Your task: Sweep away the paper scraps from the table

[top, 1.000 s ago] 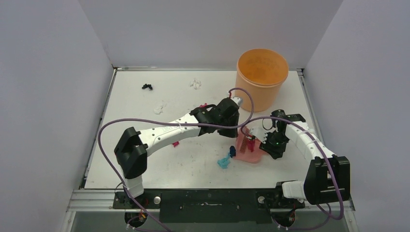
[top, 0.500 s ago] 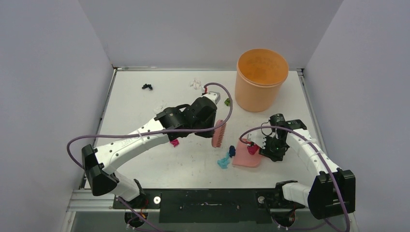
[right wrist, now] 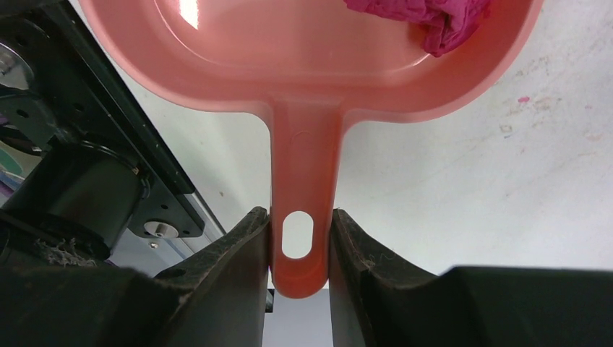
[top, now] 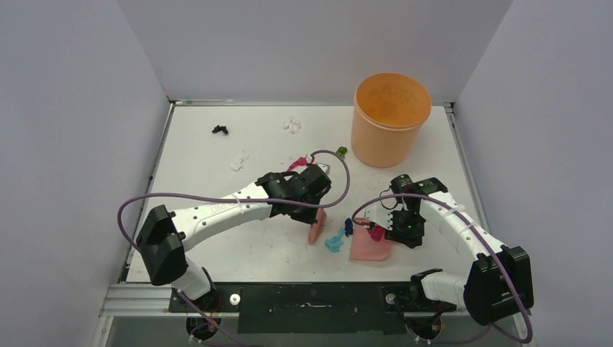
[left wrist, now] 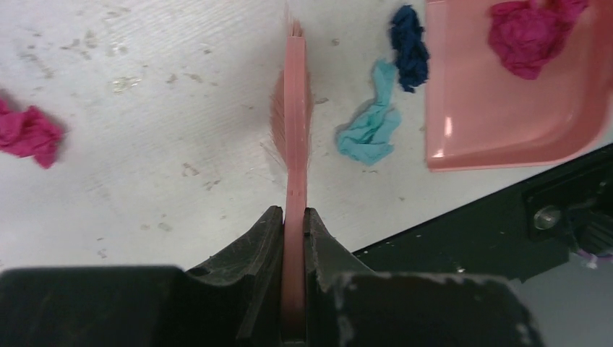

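Beside the dustpan point(left wrist: 499, 108) our right gripper point(right wrist: 300, 225) clamps, our left gripper point(left wrist: 293, 215) pinches the brush point(left wrist: 295, 123); hard strokes could scatter paper scraps point(left wrist: 370, 134).

left arm point(top: 217, 211): reaching to centre | left pincer point(left wrist: 294, 217): clamped | right arm point(top: 454, 217): bent inward | right pincer point(right wrist: 300, 224): clamped

Orange bucket point(top: 391, 116), pink dustpan point(top: 367, 250) & brush point(top: 316, 231)

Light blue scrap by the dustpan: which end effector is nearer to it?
Left. The left end effector, gripping the brush, sits just left of the light blue scrap; the right end effector holds the dustpan handle, with the pan between it and the scrap.
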Controlling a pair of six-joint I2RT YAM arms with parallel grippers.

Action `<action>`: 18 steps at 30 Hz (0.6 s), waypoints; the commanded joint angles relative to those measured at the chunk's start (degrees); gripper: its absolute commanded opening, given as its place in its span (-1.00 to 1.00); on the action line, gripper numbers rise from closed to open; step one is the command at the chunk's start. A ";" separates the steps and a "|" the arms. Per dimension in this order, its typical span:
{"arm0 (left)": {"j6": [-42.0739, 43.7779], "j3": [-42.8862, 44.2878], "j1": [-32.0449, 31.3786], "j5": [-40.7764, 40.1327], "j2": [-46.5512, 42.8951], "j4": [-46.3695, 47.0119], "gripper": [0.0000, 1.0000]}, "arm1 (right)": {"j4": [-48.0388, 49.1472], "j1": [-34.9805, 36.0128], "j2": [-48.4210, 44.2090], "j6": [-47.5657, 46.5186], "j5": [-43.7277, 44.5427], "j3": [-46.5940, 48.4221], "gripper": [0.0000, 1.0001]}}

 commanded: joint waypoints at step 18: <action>-2.59 4.38 -1.17 5.16 -9.33 2.51 -1.00 | 7.06 5.31 -0.35 7.73 -6.48 0.08 -0.89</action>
